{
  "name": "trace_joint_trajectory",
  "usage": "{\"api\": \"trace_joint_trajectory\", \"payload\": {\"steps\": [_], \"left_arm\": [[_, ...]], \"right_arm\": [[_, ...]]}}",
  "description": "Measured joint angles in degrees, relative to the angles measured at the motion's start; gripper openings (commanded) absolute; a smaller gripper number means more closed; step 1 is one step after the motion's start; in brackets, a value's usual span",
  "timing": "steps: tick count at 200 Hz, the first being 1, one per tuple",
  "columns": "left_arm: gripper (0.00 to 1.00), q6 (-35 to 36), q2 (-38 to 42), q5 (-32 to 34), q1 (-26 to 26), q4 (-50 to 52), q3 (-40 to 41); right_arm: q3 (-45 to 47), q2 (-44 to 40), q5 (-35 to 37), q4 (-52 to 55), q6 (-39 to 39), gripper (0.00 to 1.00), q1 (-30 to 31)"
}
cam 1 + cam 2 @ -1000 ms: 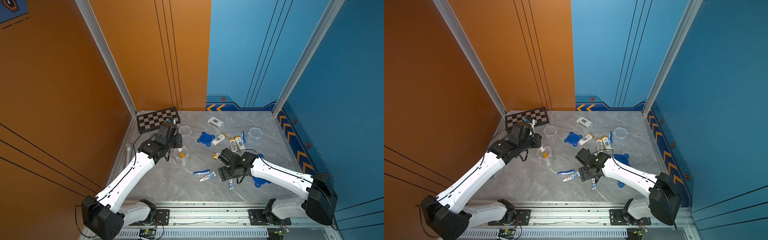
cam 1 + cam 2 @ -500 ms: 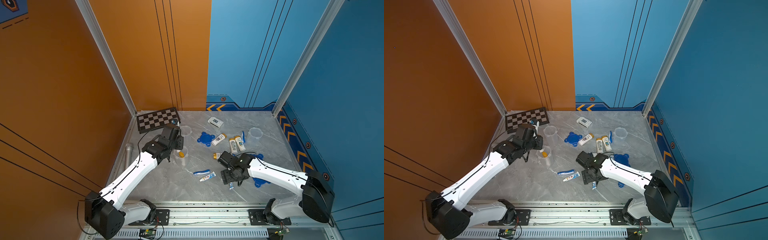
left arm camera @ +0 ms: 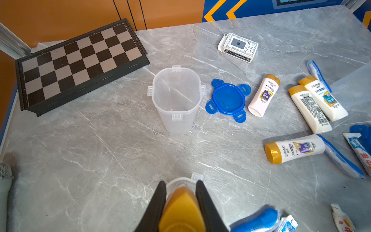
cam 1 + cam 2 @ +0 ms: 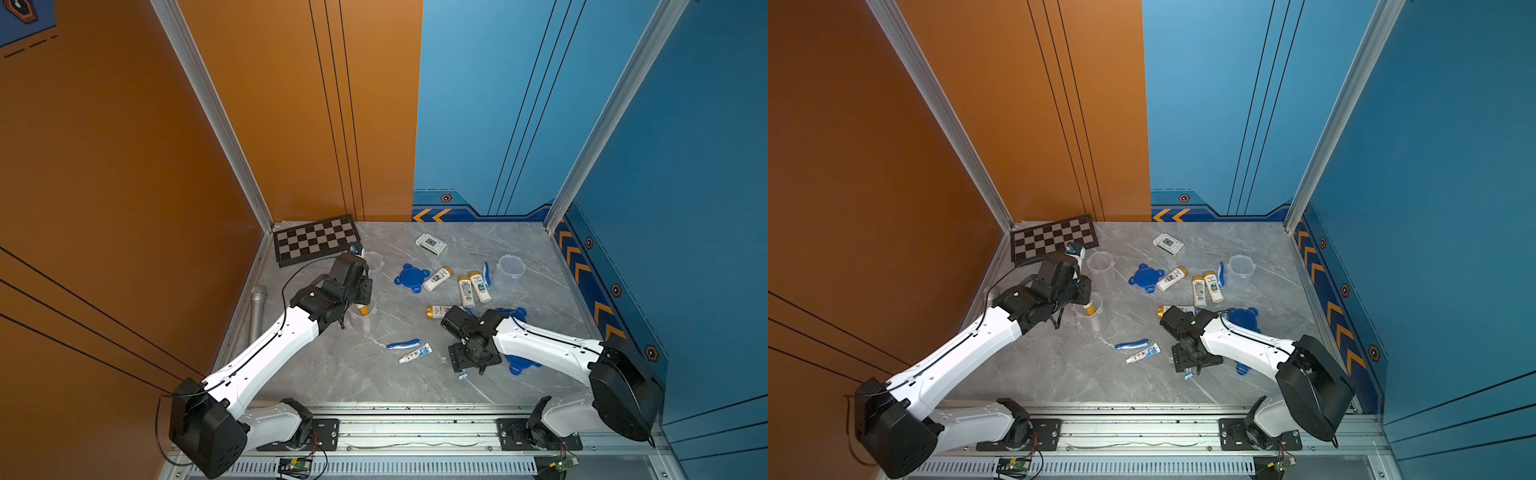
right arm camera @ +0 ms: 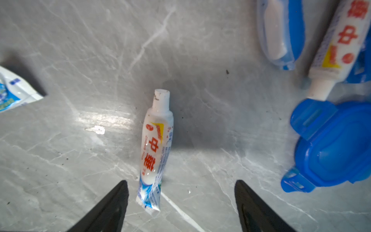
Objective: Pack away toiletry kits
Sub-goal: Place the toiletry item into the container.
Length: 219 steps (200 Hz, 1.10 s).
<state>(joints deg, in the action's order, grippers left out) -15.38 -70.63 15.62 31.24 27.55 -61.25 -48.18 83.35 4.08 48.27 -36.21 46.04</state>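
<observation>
My left gripper (image 3: pixel 181 197) is shut on a white gold-capped bottle (image 3: pixel 181 206), cap up, over the mouth of a clear cup (image 4: pixel 367 319); the bottle's body is hidden. My right gripper (image 5: pixel 181 192) is open, low over a white toothpaste tube (image 5: pixel 156 144) lying flat between its fingers, untouched. An empty cup (image 3: pixel 176 96) stands beside a blue lid (image 3: pixel 227 99). Several more bottles (image 4: pixel 466 291) lie mid-table, another cup (image 4: pixel 510 270) at the right. A blue-white toothbrush (image 4: pixel 402 344) and a second tube (image 4: pixel 415 353) lie near the front.
A chessboard (image 4: pixel 316 239) lies in the back left corner and a flat white box (image 4: pixel 431 243) at the back. A grey microphone (image 4: pixel 257 311) rests along the left wall. Two blue lids (image 4: pixel 513 311) (image 4: pixel 521 365) lie partly under my right arm.
My right gripper has moved toward the front edge, down over the toothpaste tube, and its fingers have narrowed slightly. My left gripper has come down a little with the bottle.
</observation>
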Motion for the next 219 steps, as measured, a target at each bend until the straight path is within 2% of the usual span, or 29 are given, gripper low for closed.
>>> {"api": "trace_joint_trajectory", "payload": {"steps": [11,30,53,75,133,219], "left_arm": [[0.0,0.0,0.0,0.1,0.2,0.0,0.0],[0.0,0.0,0.0,0.1,0.6,0.1,0.0],[0.0,-0.3,0.3,0.3,0.9,1.0,-0.3],[0.0,-0.5,1.5,1.1,1.0,3.3,-0.6],[0.0,-1.6,3.6,2.5,1.0,6.9,-1.4],[0.0,-3.1,0.3,4.5,1.0,1.7,0.1]], "right_arm": [[0.3,0.6,-0.5,-1.0,0.2,0.81,0.0],[0.7,1.7,-0.9,-2.8,0.2,0.69,0.0],[1.2,2.6,-1.3,-4.5,0.6,0.62,-0.3],[1.2,3.8,-1.4,-5.8,0.9,0.51,-0.8],[1.1,4.8,-3.0,-7.5,2.0,0.3,-1.0],[1.0,4.5,-3.8,-8.6,3.9,0.17,-1.1]]}}
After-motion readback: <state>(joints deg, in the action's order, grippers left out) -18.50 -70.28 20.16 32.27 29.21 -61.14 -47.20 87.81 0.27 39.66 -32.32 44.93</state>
